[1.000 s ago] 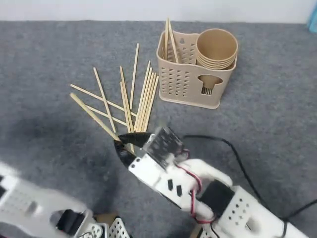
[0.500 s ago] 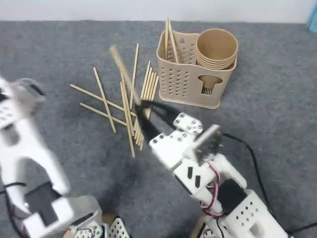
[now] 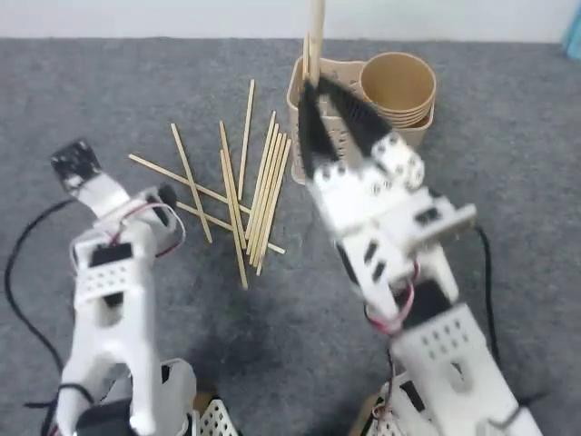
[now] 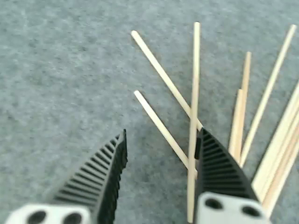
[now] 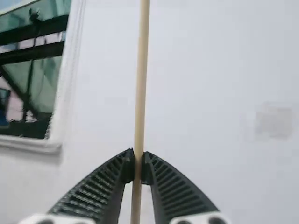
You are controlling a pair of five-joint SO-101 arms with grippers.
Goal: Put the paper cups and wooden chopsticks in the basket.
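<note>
High view overlooks table [image 3: 91,82]; left wrist close over chopsticks [image 4: 194,93], shared; right faces wall [image 5: 224,70].

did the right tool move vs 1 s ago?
Yes. The right tool went from the near end of the loose chopsticks to the basket, holding a chopstick upright.

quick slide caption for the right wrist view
Right gripper, jaws shut on a single wooden chopstick, white wall and window behind.
</note>
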